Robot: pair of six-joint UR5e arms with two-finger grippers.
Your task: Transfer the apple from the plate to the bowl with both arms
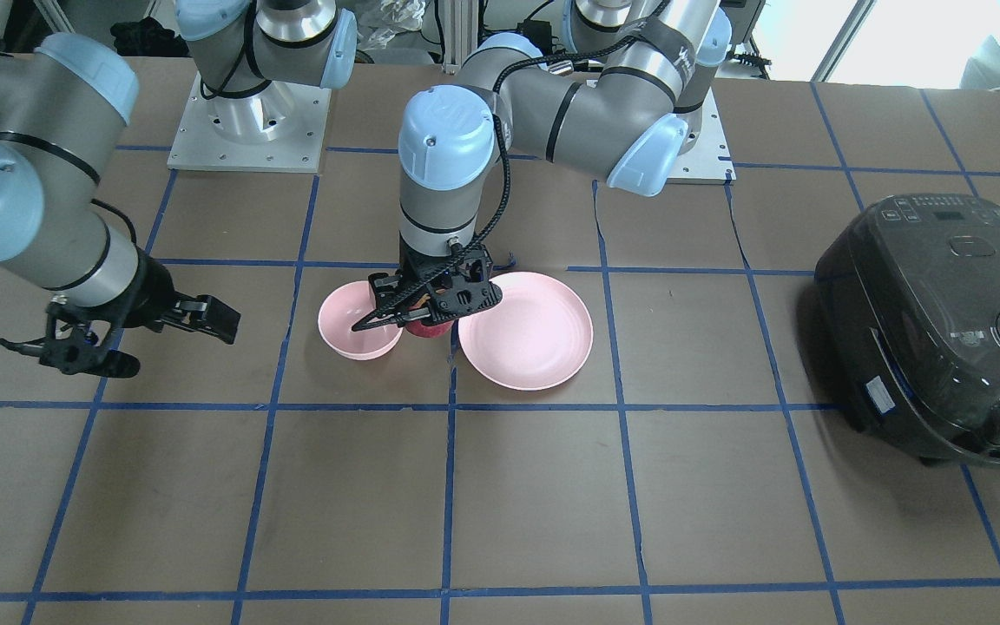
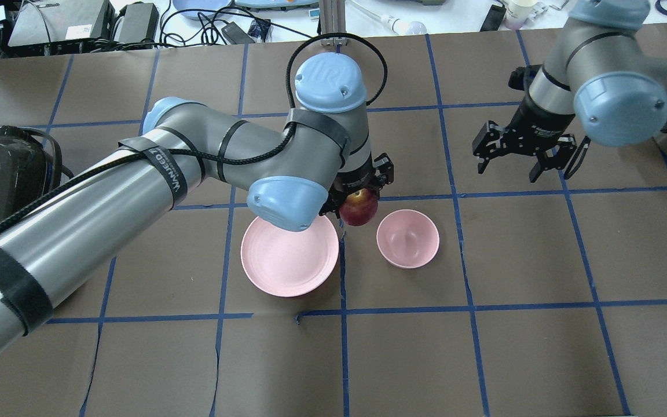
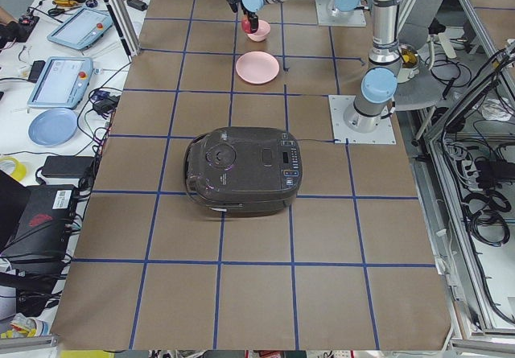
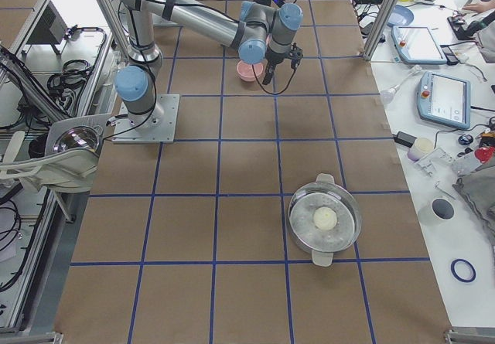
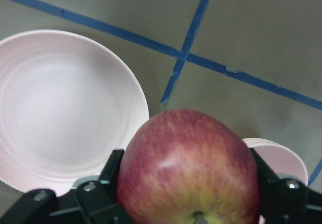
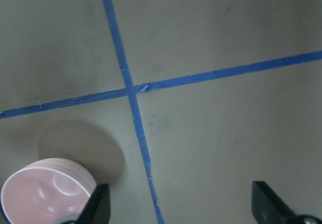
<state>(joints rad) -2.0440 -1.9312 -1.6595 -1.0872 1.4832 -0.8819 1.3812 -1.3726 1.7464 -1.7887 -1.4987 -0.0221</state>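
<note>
Apple (image 5: 188, 163) pinched at its sides by the left gripper (image 5: 187, 186), held aloft over the bare gap between plate (image 2: 287, 255) and bowl (image 2: 407, 238), in neither. Right gripper (image 2: 533, 156) spread wide, empty, well apart from the bowl. Could slip from so narrow a hold on smooth round skin. Could strike the small bowl's rim if released early, then roll away across the table (image 2: 484, 347).
</note>
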